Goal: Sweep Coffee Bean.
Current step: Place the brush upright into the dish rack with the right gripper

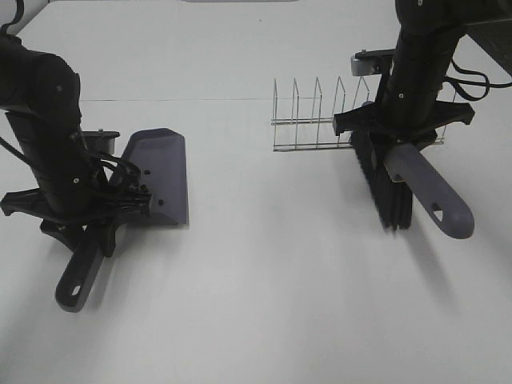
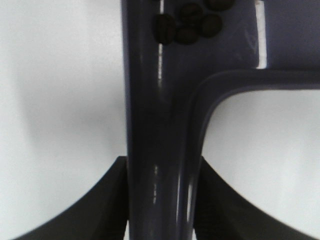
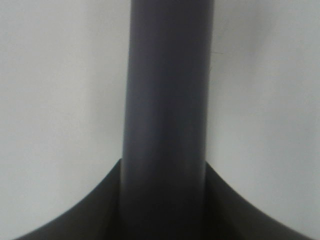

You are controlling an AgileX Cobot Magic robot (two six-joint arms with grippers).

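Several dark coffee beans (image 2: 187, 25) lie clustered inside the grey-purple dustpan (image 1: 160, 176), near where its handle (image 2: 160, 150) joins the pan. My left gripper (image 2: 162, 200) is shut on that handle, at the left of the table (image 1: 264, 280) in the high view. The dustpan rests flat with its blade edge facing right. My right gripper (image 3: 165, 200) is shut on the brush handle (image 3: 167, 100). The brush (image 1: 388, 188) hangs at the right with its black bristles down, touching or just above the table. No loose beans show on the table.
A wire rack (image 1: 320, 116) stands at the back, just left of the right arm (image 1: 416, 64) and close to the brush. The white table stretches between dustpan and brush.
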